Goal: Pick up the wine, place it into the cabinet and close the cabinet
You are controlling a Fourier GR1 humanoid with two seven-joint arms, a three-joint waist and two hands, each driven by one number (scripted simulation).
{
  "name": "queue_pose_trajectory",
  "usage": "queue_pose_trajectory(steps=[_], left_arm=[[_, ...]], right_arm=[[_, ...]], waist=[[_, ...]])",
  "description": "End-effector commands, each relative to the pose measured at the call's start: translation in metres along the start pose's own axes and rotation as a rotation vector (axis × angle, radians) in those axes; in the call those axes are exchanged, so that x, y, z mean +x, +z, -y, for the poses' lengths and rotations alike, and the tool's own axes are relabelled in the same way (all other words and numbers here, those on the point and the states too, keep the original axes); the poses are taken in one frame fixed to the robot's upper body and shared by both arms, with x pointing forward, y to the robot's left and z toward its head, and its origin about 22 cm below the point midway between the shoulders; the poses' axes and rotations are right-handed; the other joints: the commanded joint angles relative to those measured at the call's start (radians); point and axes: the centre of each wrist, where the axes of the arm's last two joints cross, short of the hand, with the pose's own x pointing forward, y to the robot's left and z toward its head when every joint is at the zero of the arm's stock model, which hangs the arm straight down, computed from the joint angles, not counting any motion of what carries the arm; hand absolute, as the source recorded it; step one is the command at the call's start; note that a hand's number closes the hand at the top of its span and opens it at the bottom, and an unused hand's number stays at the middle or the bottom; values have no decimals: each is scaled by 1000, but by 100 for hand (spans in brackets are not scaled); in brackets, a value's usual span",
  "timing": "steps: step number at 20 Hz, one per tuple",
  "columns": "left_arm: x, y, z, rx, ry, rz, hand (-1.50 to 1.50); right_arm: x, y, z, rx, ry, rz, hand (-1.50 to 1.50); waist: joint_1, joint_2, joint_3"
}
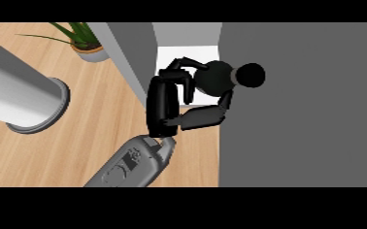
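The wine bottle [219, 76] is dark, and its round top [251, 74] leans to the right. My left hand [162, 104] is shut on it from the left, fingers [180, 64] curled over the far side and thumb [201, 119] under the near side. Hand and bottle are at the cabinet's opening, over its white inside [188, 53], between a grey side wall [132, 53] and a broad grey panel [294, 106] on the right. Part of the bottle's body is hidden by the hand. My right hand does not show.
A potted plant [84, 42] stands at the back left on the wooden counter [93, 126]. A large grey cylinder [25, 94] on a round base stands at the left edge. The grey panel fills the whole right side.
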Motion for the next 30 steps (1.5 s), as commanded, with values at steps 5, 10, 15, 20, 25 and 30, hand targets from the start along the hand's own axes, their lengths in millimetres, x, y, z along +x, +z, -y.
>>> queue_pose_trajectory(steps=[5,10,15,20,25,30], left_arm=[[-37,-7,-13,6,-111,0,150],[-53,13,-23,29,-136,16,150],[-75,2,-26,65,-173,31,150],[-62,-19,-57,74,-139,36,150],[-69,-23,-42,106,-132,4,150],[-83,-41,-52,86,-113,-16,150]], right_arm=[[30,28,-11,27,-15,60,-150],[22,27,-15,20,-30,49,-150],[21,20,-4,46,-26,67,-150],[29,32,-9,42,-24,65,-150],[18,28,-7,13,-30,57,-150],[19,19,-8,36,-36,45,-150]], waist=[[-4,0,0],[6,-1,0],[-9,2,0],[3,-2,0],[2,0,0],[-4,3,0]])
